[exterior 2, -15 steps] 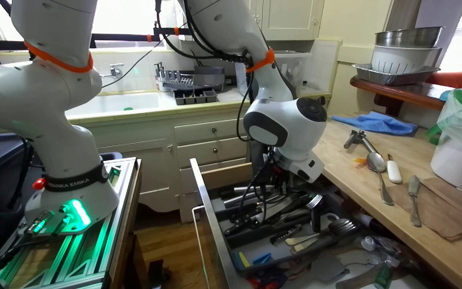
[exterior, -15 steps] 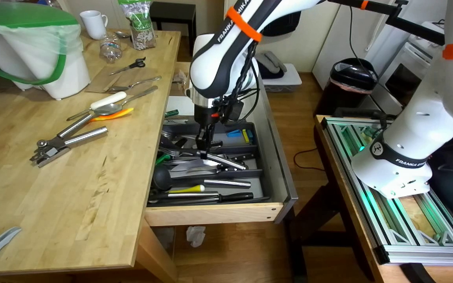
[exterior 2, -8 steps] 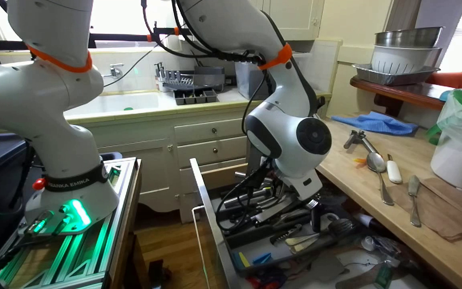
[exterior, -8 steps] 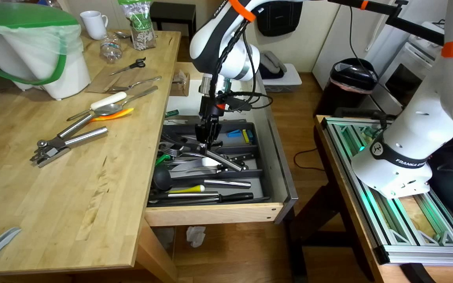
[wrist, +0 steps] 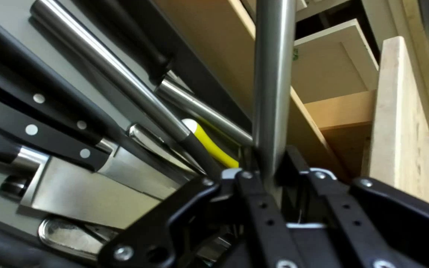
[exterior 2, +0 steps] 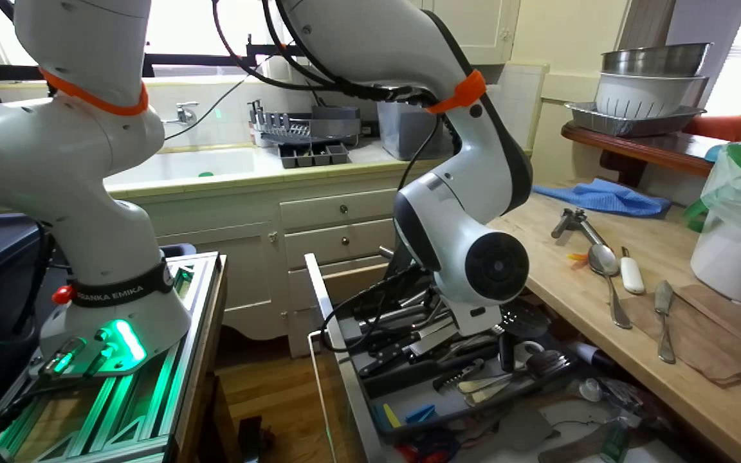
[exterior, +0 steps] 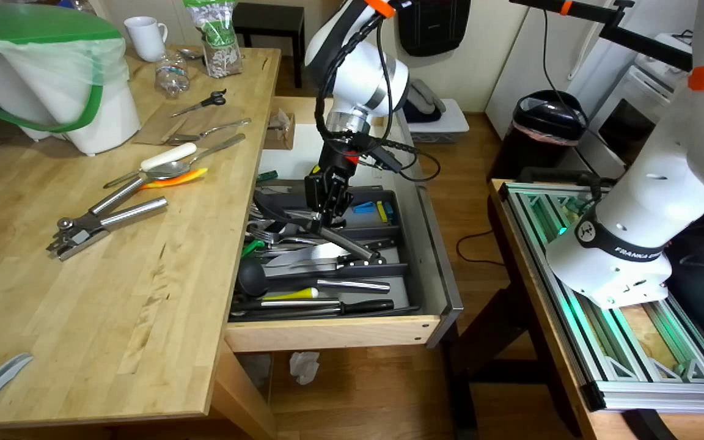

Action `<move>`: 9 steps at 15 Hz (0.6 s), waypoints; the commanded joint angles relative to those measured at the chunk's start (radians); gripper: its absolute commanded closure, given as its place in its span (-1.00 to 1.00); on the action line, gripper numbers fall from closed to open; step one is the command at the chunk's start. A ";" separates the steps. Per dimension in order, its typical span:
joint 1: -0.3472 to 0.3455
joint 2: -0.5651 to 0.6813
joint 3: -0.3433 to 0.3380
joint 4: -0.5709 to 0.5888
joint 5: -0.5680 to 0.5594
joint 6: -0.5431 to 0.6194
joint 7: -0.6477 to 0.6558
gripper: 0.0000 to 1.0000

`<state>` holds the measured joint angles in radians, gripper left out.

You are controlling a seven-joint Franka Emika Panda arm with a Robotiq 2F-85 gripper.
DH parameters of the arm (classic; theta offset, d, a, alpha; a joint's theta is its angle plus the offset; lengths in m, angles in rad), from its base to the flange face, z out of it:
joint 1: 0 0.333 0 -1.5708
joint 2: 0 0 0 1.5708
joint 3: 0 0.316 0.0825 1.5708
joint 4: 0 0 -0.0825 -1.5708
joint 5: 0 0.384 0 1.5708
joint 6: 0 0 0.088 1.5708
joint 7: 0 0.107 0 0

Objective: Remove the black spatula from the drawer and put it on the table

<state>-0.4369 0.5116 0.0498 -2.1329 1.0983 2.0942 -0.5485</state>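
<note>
- The black, two-fingered metal gripper (wrist: 270, 160) squeezes the long black spatula (exterior: 344, 242) by its slim grey metal handle (wrist: 274, 82), likely because that part is thin.
- The spatula slants over the wide, pale wooden drawer (exterior: 333, 334), not yet on the big, flat, light-wood table (exterior: 193, 293).
- Long, black-handled steel knives (wrist: 58, 141) lie together below, maybe to keep them tidy.

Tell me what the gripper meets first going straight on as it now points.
Beyond the black spatula it holds, the gripper would perhaps first meet the yellow-handled utensil in the drawer; depth is unclear, so a steel handle beside it could come first.
</note>
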 commanded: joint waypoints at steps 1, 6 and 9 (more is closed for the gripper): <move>0.060 -0.029 -0.076 -0.028 0.083 -0.064 0.063 0.89; 0.143 -0.076 -0.143 -0.100 0.144 0.018 0.182 0.89; 0.194 -0.119 -0.167 -0.148 0.188 0.128 0.231 0.89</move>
<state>-0.3080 0.4672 -0.0815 -2.2063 1.2280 2.1229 -0.3777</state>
